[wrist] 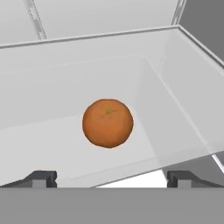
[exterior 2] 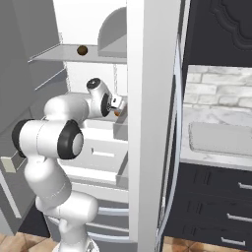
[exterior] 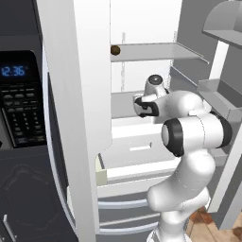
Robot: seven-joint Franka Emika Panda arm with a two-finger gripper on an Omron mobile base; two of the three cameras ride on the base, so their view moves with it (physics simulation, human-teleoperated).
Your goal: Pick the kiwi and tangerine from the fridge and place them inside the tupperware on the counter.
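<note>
The gripper (wrist: 112, 177) is spread wide, nothing pinched; both fingertips (wrist: 43, 178) are seen at the bottom of the hand view, well apart. The tangerine (wrist: 107, 123) is seen lying on a see-through glass shelf inside the fridge (exterior: 90, 94), just ahead of the gap between the tips, not touched. In the right base view a sliver of the tangerine (exterior 2: 116, 112) is seen just past the gripper (exterior 2: 117, 103), near the shelf's right edge.

The kiwi (exterior: 115, 49) is seen on the upper shelf, at its left front edge in the left base view; it (exterior 2: 82, 49) is also caught in the right base view, well above the arm's hand.

The tupperware (exterior 2: 221, 138) is seen on the counter (exterior 2: 216, 115) right of the fridge, near the front edge, with no fruit visible in it.
</note>
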